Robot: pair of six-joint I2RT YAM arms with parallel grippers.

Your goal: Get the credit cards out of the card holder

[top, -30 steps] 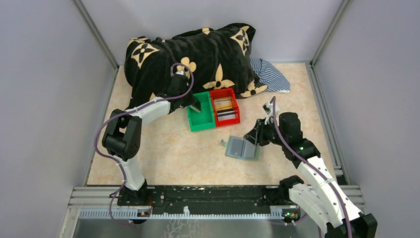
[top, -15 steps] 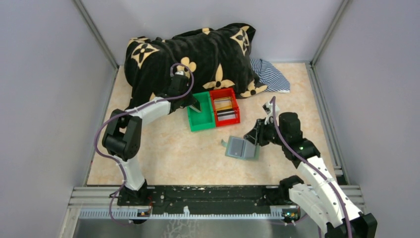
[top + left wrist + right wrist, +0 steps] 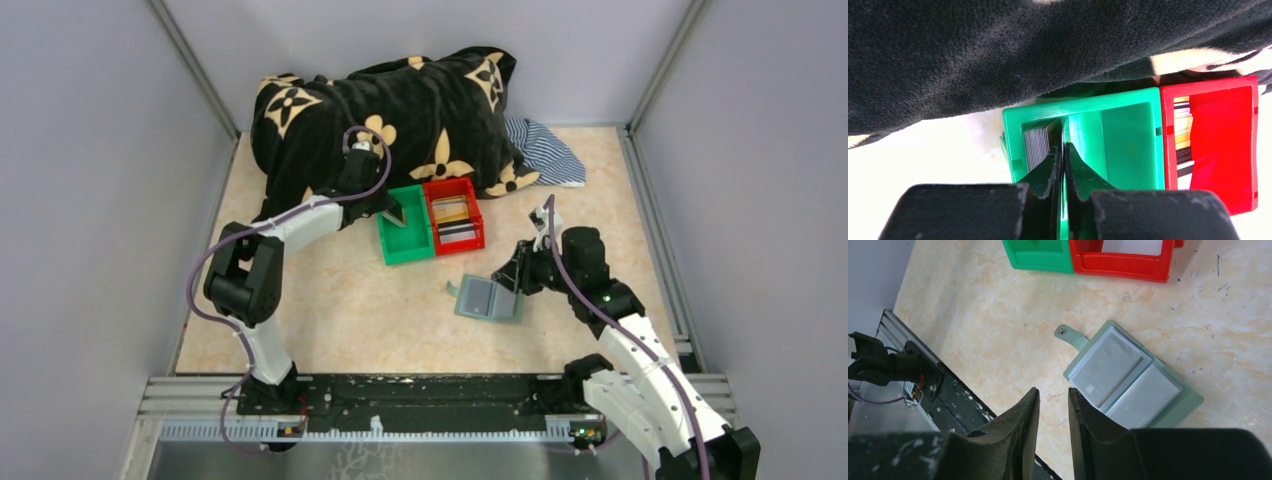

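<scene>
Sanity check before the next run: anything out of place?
A black flower-print blanket is heaped at the back, butting against the green bin and red bin. Several cards stand on edge in the green bin instead of lying flat. Nothing else stands out.

The left arm (image 3: 300, 222) reaches far and rightward from its base, elbow raised on the left, forearm stretched out over the tabletop (image 3: 340, 310). Its fingers (image 3: 1052, 167) point down and away, pressed almost together with a thin card between them. The right arm (image 3: 625, 325) leans forward and left, wrist bent down. Its fingers (image 3: 1023, 415) stand parallel and apart, nothing between them.
</scene>
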